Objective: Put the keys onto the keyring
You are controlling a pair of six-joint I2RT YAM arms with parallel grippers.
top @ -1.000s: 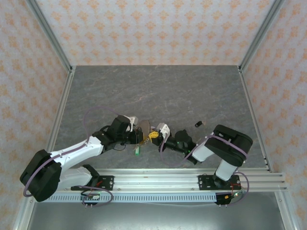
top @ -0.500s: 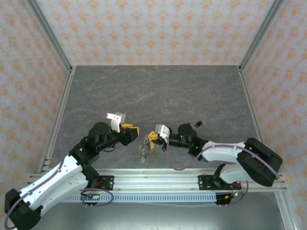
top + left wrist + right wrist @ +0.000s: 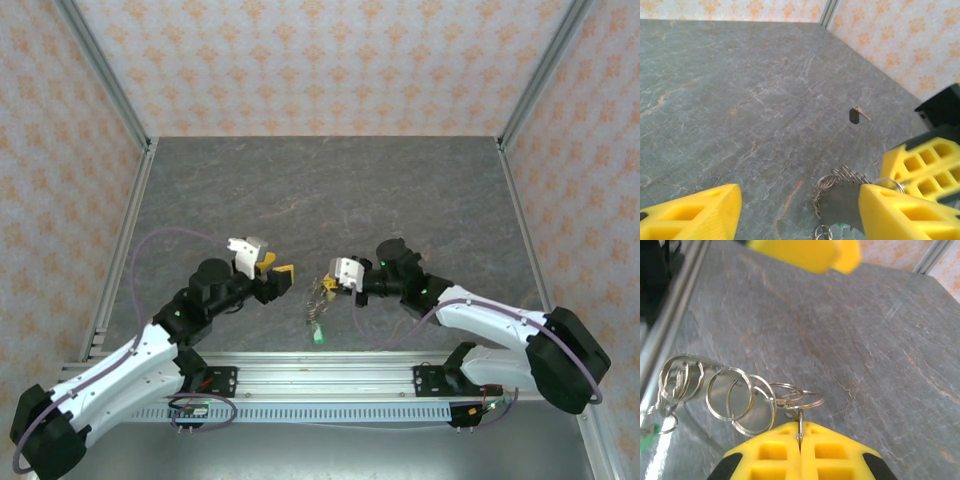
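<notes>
Right wrist: right claw (image 3: 800,432) clamped on the keyring (image 3: 771,399), left claw (image 3: 799,200) spread apart.

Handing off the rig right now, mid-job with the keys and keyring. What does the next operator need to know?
Left gripper: open, empty, facing the rings.
Right gripper: shut on a link of the keyring.
Green key: at the far end of the ring chain, apparently attached.
Dark key: loose on the table, apart from the rings.
Left to do: thread the dark key on. No other keys can be made out.
</notes>
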